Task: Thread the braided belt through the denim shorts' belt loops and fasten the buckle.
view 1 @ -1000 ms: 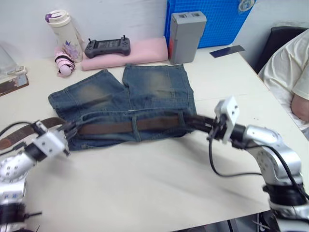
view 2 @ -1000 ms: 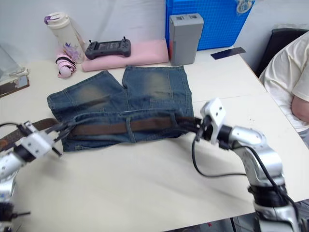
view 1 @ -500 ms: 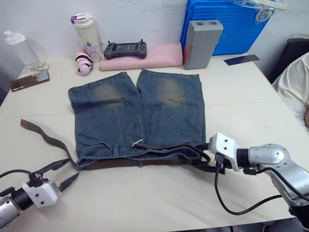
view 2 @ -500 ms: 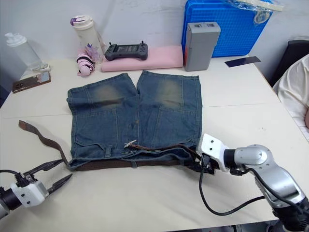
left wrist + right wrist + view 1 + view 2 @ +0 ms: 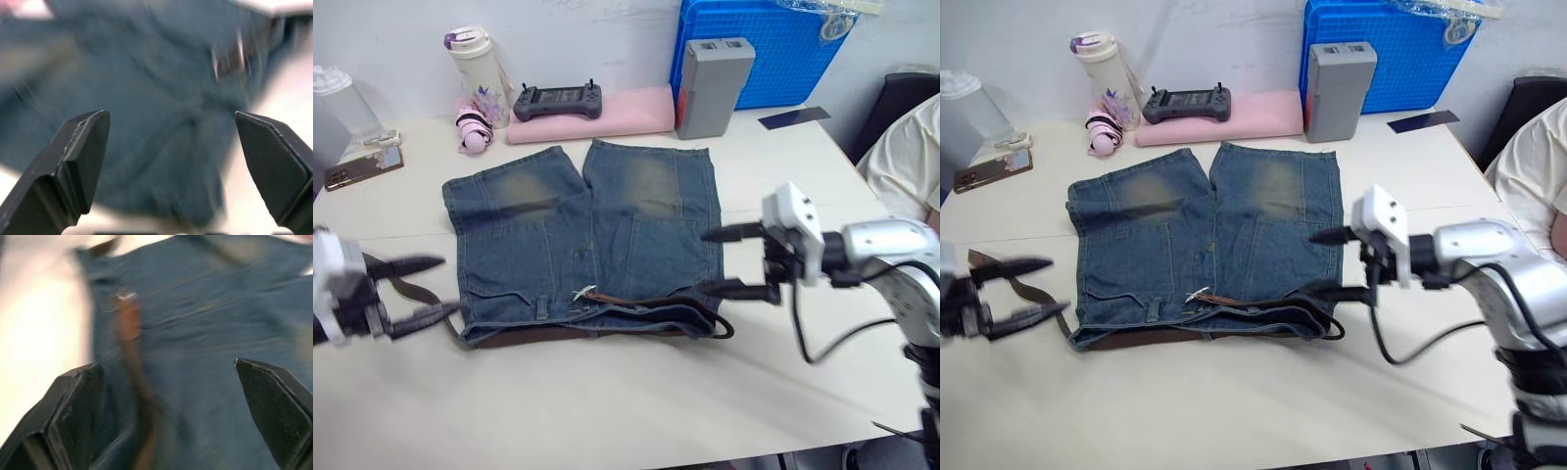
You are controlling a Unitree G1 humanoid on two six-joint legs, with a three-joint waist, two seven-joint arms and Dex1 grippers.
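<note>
Both grippers, left and right, hang open, empty. The braided belt looks limp; best pinched near its buckle.

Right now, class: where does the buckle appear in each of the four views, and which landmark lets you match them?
Left eye: buckle at the shorts' waistband, near the middle.
Right eye: buckle, same spot on the waistband.
Left wrist: blurred silver glint, probably the buckle.
Right wrist: pale glint at the belt's end, probably the buckle.
Shared landmark: the shorts.
</note>
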